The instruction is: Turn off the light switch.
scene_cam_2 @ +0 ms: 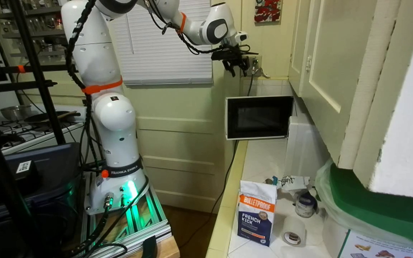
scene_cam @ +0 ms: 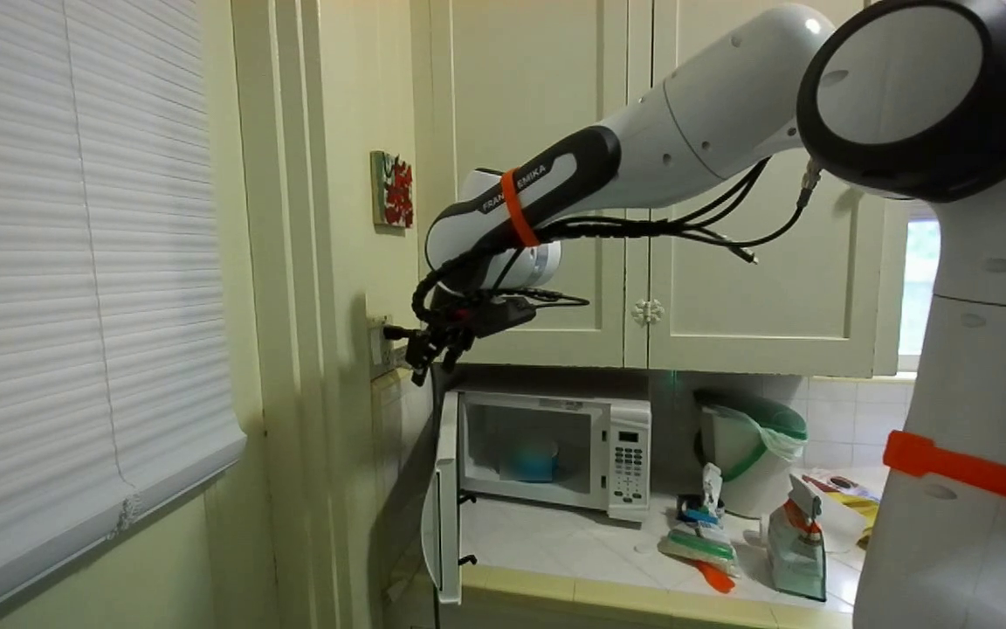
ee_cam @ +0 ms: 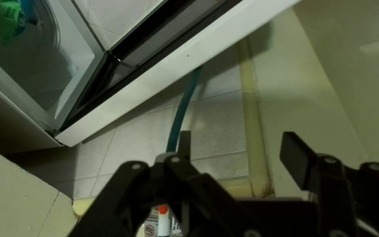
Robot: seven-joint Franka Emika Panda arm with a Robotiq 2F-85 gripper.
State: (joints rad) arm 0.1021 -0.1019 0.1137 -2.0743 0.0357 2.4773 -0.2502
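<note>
Whitish light switch (scene_cam: 381, 351) on the wall (scene_cam: 389, 275)

In an exterior view it stands at left, a small upright rectangle with a dark part; just right of it hangs the pincer (scene_cam: 434, 367), jaws apart. I cannot tell whether the two touch.

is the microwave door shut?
No, in an exterior view the door stands swung out from the microwave, leaving its inside exposed.
</note>
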